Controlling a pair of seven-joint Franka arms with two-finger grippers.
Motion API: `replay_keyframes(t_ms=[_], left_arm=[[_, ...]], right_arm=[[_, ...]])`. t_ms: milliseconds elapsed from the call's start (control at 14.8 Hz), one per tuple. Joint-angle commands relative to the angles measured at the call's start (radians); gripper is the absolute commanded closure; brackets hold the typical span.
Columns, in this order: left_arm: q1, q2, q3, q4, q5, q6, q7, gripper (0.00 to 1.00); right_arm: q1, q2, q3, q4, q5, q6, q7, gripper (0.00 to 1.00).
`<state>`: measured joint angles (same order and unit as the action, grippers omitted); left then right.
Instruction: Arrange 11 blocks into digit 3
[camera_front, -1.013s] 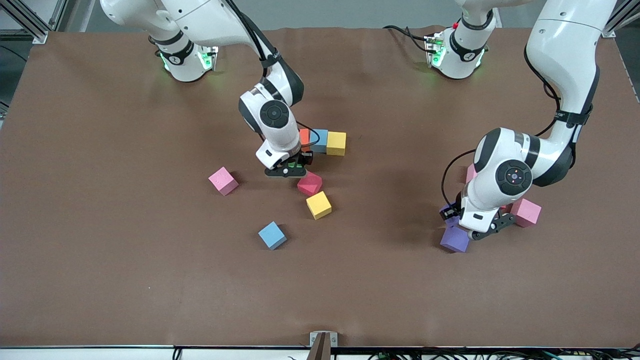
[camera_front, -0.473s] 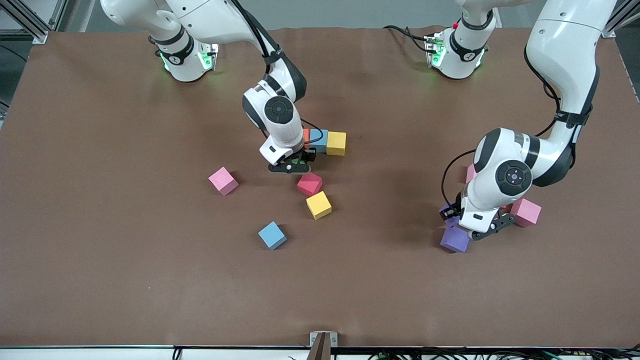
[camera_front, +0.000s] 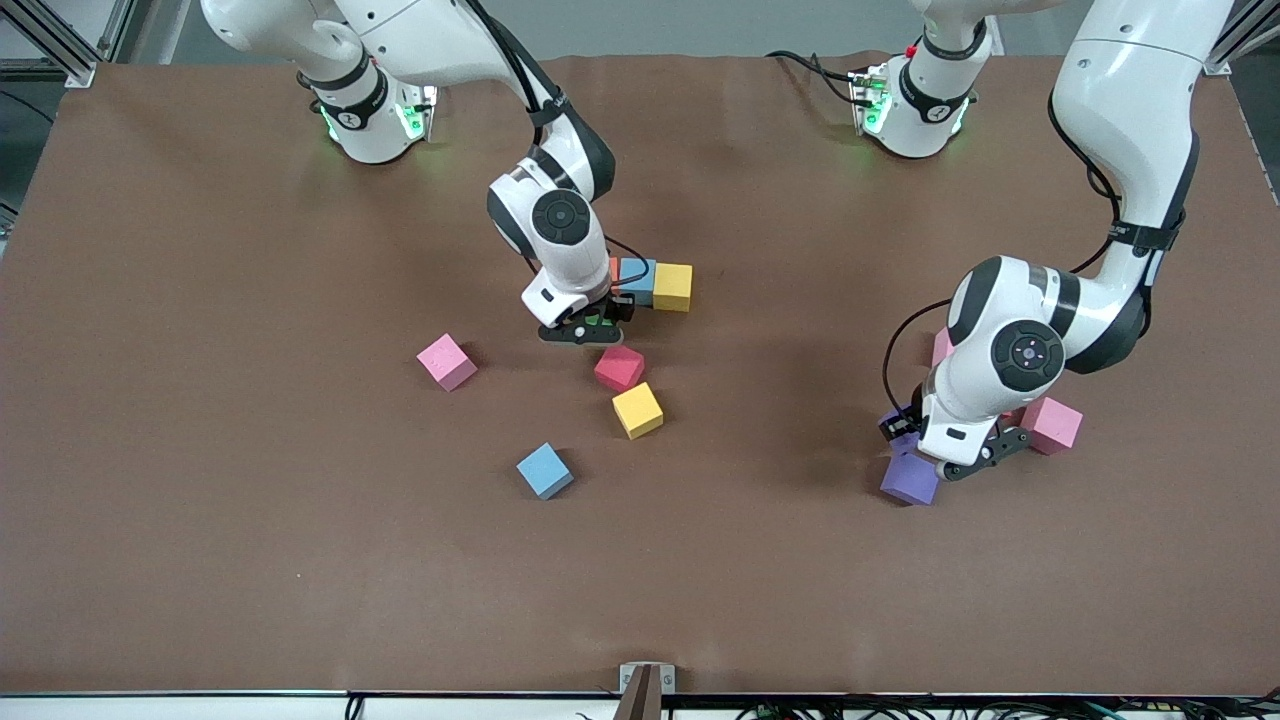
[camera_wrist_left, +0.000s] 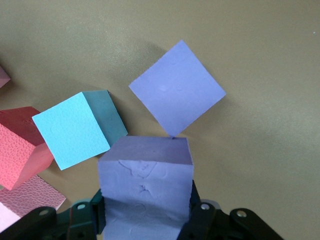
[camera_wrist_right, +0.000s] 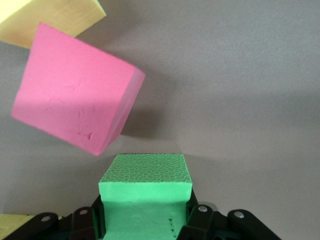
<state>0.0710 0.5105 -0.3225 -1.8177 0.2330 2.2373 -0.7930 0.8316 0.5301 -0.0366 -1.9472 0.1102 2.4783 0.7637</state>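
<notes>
The right tool (camera_front: 590, 326) is shut on a green block (camera_wrist_right: 145, 192), near the row (camera_front: 650, 283) mid-surface. It could bump the red block (camera_front: 619, 367). The left tool (camera_front: 955, 462) grips a purple block (camera_wrist_left: 145, 192) and may knock another purple one (camera_front: 909, 478).

We find no legible txt, labels, brands or nos. on cubes, arms or worktop; nothing we can read.

Green block (camera_wrist_right: 145, 192), purple block (camera_wrist_left: 145, 192), brown table (camera_front: 200, 500).
</notes>
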Motion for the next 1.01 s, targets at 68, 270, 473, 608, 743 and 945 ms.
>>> replay_keyframes(t_ms=[68, 270, 473, 608, 743, 945], left_arm=[[-0.002, 0.013, -0.004, 0.023, 0.02, -0.008, -0.026, 0.58], [-0.004, 0.013, -0.004, 0.023, 0.022, -0.008, -0.032, 0.58], [-0.004, 0.013, -0.004, 0.023, 0.022, -0.008, -0.032, 0.58], [-0.004, 0.014, -0.004, 0.023, 0.022, -0.008, -0.032, 0.58], [-0.004, 0.014, -0.004, 0.023, 0.022, -0.008, -0.032, 0.58], [-0.004, 0.016, -0.004, 0.026, 0.022, -0.008, -0.032, 0.58]], right_arm=[[0.017, -0.039, -0.003, -0.039, 0.008, 0.007, 0.023, 1.0], [0.02, -0.048, -0.005, -0.053, 0.008, 0.008, 0.023, 1.0], [0.02, -0.05, -0.005, -0.056, 0.008, 0.008, 0.023, 1.0], [0.02, -0.05, -0.005, -0.058, 0.008, 0.01, 0.022, 1.0], [0.02, -0.05, -0.005, -0.058, 0.008, 0.01, 0.022, 1.0], [0.02, -0.048, -0.005, -0.058, 0.008, 0.011, 0.022, 1.0]])
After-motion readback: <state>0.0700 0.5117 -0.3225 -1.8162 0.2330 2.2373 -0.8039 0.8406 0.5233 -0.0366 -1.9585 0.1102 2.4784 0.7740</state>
